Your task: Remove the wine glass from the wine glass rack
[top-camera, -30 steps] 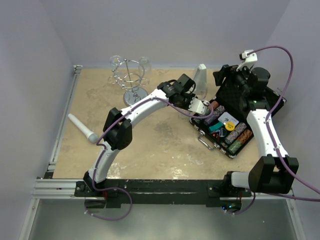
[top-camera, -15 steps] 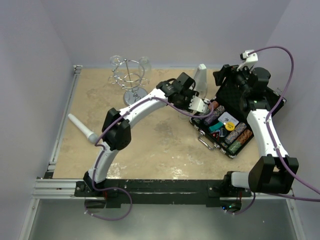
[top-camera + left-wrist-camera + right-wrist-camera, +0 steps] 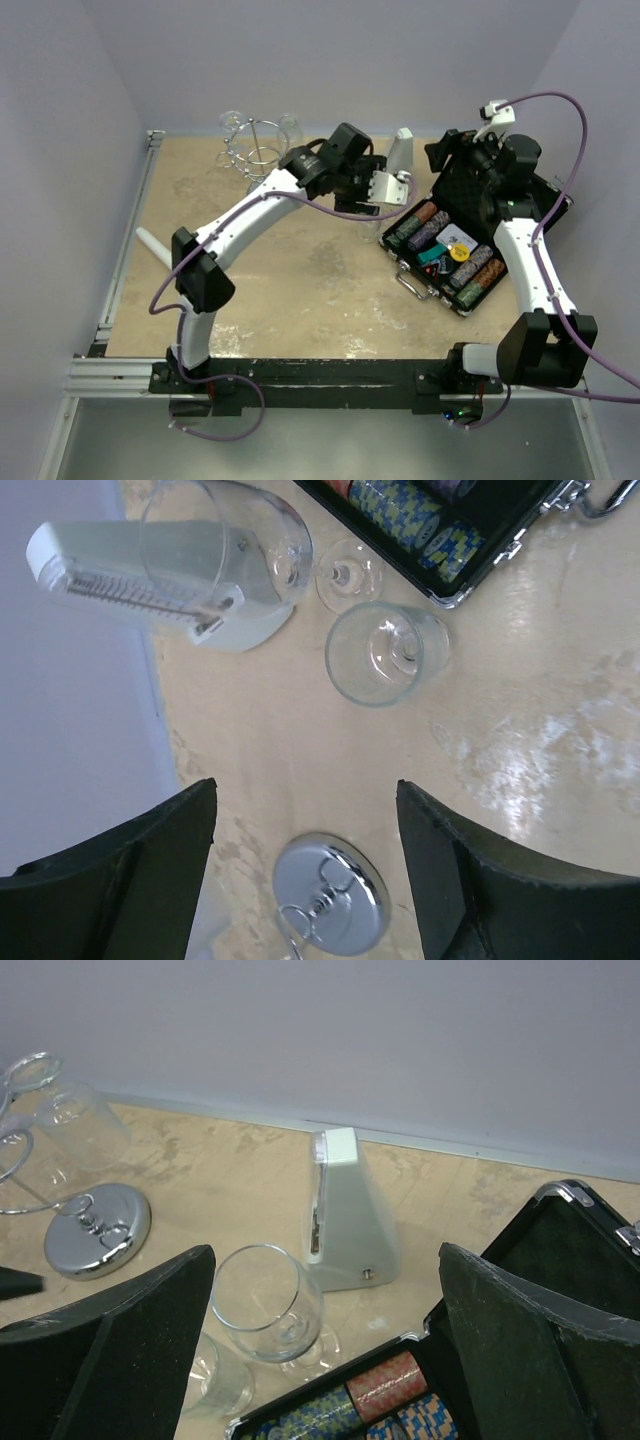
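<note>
The chrome wine glass rack (image 3: 262,162) stands at the back left of the table, and its round disc base shows in the left wrist view (image 3: 330,893) and the right wrist view (image 3: 97,1230). Clear glasses still hang on it (image 3: 290,126) (image 3: 85,1125). Two clear glasses stand on the table by the metronome: a stemmed wine glass (image 3: 265,1300) (image 3: 240,550) and a smaller one (image 3: 215,1375) (image 3: 385,652). My left gripper (image 3: 388,188) (image 3: 303,790) is open and empty, above the table between rack and glasses. My right gripper (image 3: 447,150) (image 3: 325,1260) is open and empty over the case.
A grey wedge-shaped metronome (image 3: 401,155) (image 3: 345,1210) stands at the back. An open black case of poker chips (image 3: 470,240) (image 3: 560,1250) lies at the right. A white microphone-like rod (image 3: 150,245) lies at the left. Walls close off three sides.
My left arm has swung back and up, its wrist now nearer the rack and its open gripper lifted away from the case. The right arm has not moved.
</note>
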